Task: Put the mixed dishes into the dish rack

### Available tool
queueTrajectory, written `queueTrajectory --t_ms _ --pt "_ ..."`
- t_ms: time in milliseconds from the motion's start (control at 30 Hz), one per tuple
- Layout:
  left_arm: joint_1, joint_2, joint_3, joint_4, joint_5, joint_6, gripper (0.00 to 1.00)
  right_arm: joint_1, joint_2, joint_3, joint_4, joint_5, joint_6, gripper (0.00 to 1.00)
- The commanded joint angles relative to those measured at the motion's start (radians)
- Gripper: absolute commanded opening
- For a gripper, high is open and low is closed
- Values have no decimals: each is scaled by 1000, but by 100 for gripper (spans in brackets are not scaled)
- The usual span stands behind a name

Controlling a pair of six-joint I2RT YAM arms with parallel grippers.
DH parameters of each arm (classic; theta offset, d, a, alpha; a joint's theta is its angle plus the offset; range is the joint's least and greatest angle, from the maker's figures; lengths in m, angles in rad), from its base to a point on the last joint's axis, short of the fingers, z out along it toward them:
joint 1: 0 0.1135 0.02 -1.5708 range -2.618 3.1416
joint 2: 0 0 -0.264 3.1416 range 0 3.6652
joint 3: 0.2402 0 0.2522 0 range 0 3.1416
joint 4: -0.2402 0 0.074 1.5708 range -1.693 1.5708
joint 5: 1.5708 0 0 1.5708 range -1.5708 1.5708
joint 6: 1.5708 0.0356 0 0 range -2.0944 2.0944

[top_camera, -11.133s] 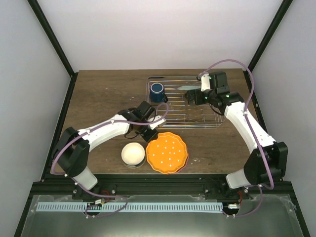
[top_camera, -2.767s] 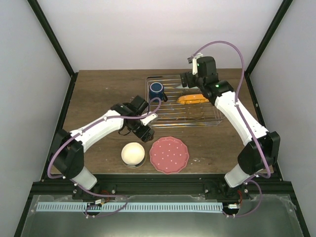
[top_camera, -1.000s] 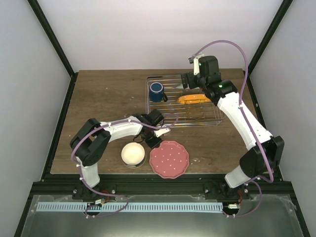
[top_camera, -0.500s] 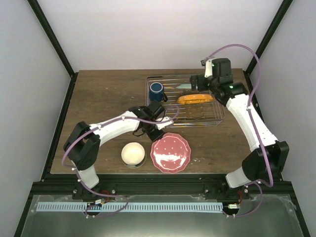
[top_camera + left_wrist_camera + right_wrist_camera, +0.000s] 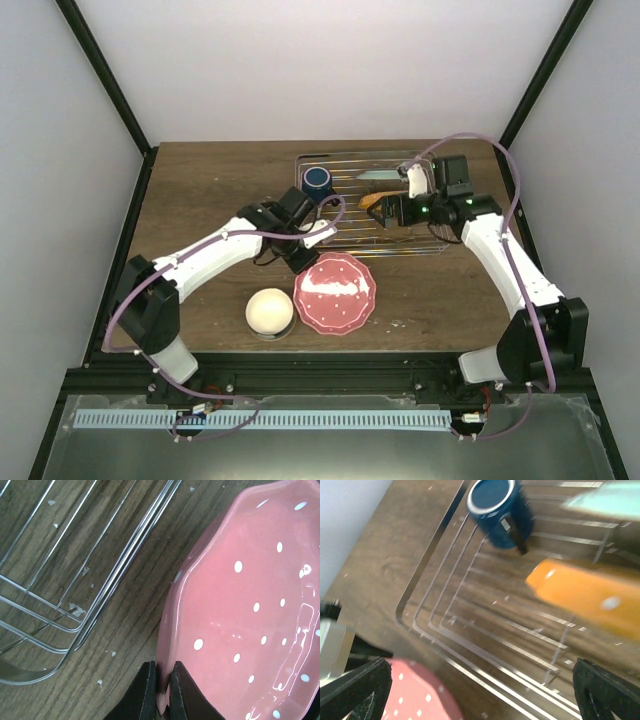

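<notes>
My left gripper [image 5: 161, 680] is shut on the rim of the scalloped pink-red plate with white dots [image 5: 240, 605]. In the top view that plate [image 5: 335, 293] hangs tilted just in front of the dish rack [image 5: 400, 250], with the left gripper [image 5: 305, 262] at its upper left edge. A dark blue mug [image 5: 318, 181] stands in the rack's left corner. The plate with the orange underside [image 5: 378, 199] stands on edge in the rack. My right gripper [image 5: 388, 212] hovers open over the rack, holding nothing. The cream-white bowl [image 5: 269, 311] sits on the table.
A mint-green dish [image 5: 378, 174] lies edge-on at the rack's back. The blurred right wrist view shows the mug [image 5: 500, 512], the orange plate [image 5: 585, 597], rack wires [image 5: 485, 630] and the pink plate [image 5: 415, 695]. The rack's corner wires [image 5: 75, 580] are left of the held plate.
The left gripper has raised the pink plate by its rim and carried it toward the rack. The right gripper has moved toward the orange plate, which stays standing in the rack.
</notes>
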Motion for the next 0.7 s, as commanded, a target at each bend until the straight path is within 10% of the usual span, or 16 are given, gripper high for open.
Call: queueTrajectory --t_ms 0,667 --pt "13 -68 62 6 62 9 0 -2 -49 -68 4 -204 -39 100" --pt "39 -94 185 -27 81 53 0 151 16 -187 -39 -318 -189 100"
